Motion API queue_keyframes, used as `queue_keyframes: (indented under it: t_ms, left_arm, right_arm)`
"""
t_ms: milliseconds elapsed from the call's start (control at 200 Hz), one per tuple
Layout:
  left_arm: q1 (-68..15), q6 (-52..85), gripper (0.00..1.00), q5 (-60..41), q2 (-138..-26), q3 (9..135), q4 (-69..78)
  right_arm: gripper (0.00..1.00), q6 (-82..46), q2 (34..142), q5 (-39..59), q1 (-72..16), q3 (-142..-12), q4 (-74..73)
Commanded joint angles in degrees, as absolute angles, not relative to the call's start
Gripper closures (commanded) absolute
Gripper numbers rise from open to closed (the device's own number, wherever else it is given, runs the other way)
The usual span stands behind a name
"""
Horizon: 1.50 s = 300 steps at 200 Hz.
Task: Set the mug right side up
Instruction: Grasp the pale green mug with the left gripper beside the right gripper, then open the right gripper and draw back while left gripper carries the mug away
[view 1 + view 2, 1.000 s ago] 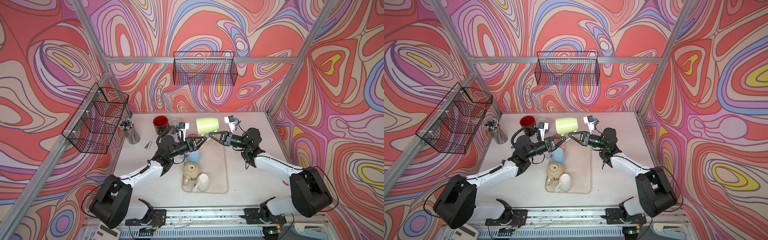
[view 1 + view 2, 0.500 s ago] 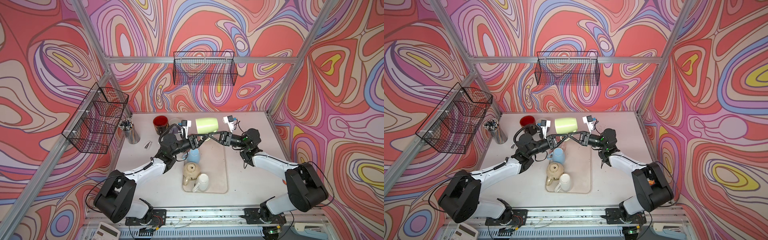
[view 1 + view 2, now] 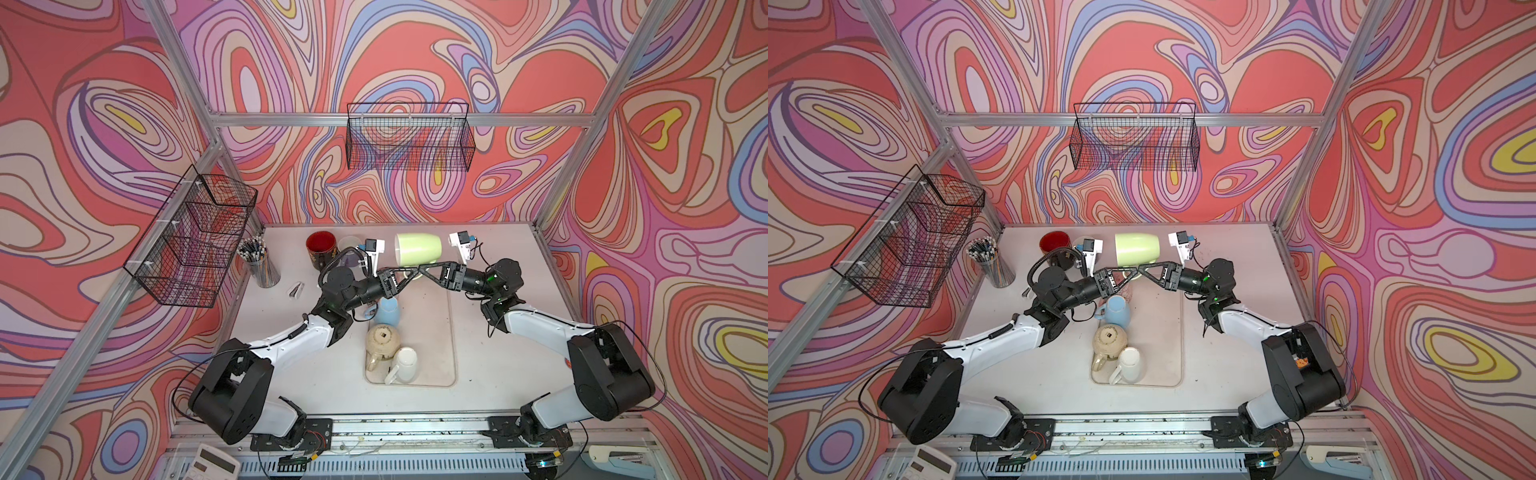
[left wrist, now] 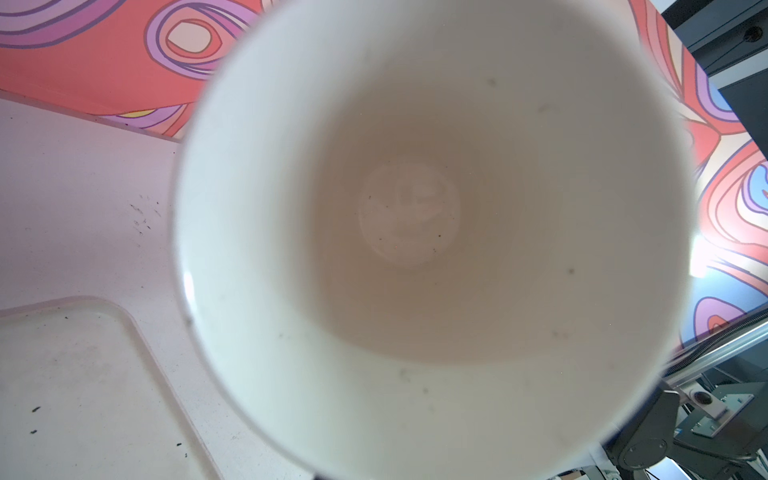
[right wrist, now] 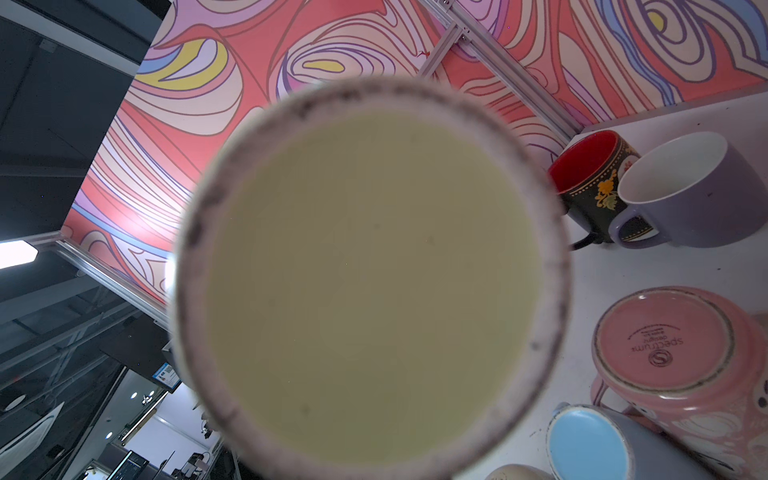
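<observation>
The pale green mug [image 3: 417, 248] [image 3: 1138, 248] hangs in the air on its side above the table's back, its mouth turned to the left. My right gripper [image 3: 424, 268] [image 3: 1142, 268] is shut on its lower side, by the handle. My left gripper [image 3: 412, 271] [image 3: 1133, 272] meets it tip to tip there, jaws drawn together on the mug's lower edge. The left wrist view looks straight into the mug's white inside [image 4: 415, 208]. Its green base [image 5: 374, 270] fills the right wrist view. Neither wrist view shows its own fingers.
A red mug [image 3: 321, 245] and a lilac cup [image 3: 348, 245] stand upright at the back. On the clear tray [image 3: 440, 332] sit a blue mug [image 3: 386, 311], a beige pot [image 3: 382, 340] and a white mug [image 3: 405, 361]. A pink mug [image 5: 673, 353] stands upside down. A pencil holder [image 3: 257, 262] is at the left.
My left gripper has reached in under the mug's mouth and its jaws have closed there. The mug and my right gripper have hardly moved.
</observation>
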<state>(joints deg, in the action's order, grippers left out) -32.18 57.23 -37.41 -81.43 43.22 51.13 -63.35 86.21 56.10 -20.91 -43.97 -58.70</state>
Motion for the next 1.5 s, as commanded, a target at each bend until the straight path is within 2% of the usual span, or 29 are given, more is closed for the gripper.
queue_keyframes:
  t_ms: [0, 45, 125, 265, 411, 506, 671, 926, 1207, 1347, 1497]
  left_arm:
    - [-32.52, 56.88, 1.0, -34.99, -80.98, 43.69, 51.44]
    - [-32.46, 56.66, 1.0, -34.66, -80.73, 43.6, 50.88]
    - [-32.44, 55.6, 1.0, -33.27, -79.58, 43.51, 48.18]
    - [-32.3, 51.83, 1.0, -30.17, -77.09, 45.71, 36.49]
    - [-32.22, 50.11, 1.0, -28.0, -76.2, 47.39, 31.17]
    - [-31.95, 47.67, 1.0, -25.69, -76.44, 50.55, 23.11]
    - [-30.1, 45.63, 1.0, -22.96, -77.99, 55.18, 14.85]
    - [-28.3, 33.75, 1.0, -16.87, -84.28, 69.7, -3.65]
    - [-28.17, 20.16, 1.0, -2.13, -93.61, 88.74, -25.43]
    - [-27.82, 15.91, 1.0, 2.71, -98.74, 96.09, -31.56]
    - [-27.07, 13.61, 1.0, 3.61, -104.09, 100.93, -34.29]
  right_arm:
    - [1.0, -60.31, 86.01, 57.01, -21.53, -43.6, -62.35]
    - [1.0, -59.95, 85.81, 56.95, -21.52, -43.61, -61.77]
    - [0.78, -58.66, 85.37, 56.64, -21.43, -43.41, -59.68]
    - [0.55, -51.97, 83.61, 55.79, -21.17, -43.77, -48.76]
    - [0.43, -43.87, 81.47, 53.72, -21.17, -44.5, -35.38]
    - [0.4, -38.31, 80.6, 52.05, -21.07, -45.54, -25.22]
    - [0.35, -33.63, 78.67, 49.69, -20.89, -44.72, -17.78]
    - [0.35, -31.36, 77.97, 49.4, -20.83, -41.46, -15.57]
    - [0.35, -26.02, 76.12, 45.92, -20.83, -39.18, -10.95]
    - [0.35, -25.82, 76.62, 45.11, -20.83, -38.06, -11.44]
    - [0.35, -25.84, 76.94, 44.56, -20.83, -37.93, -11.94]
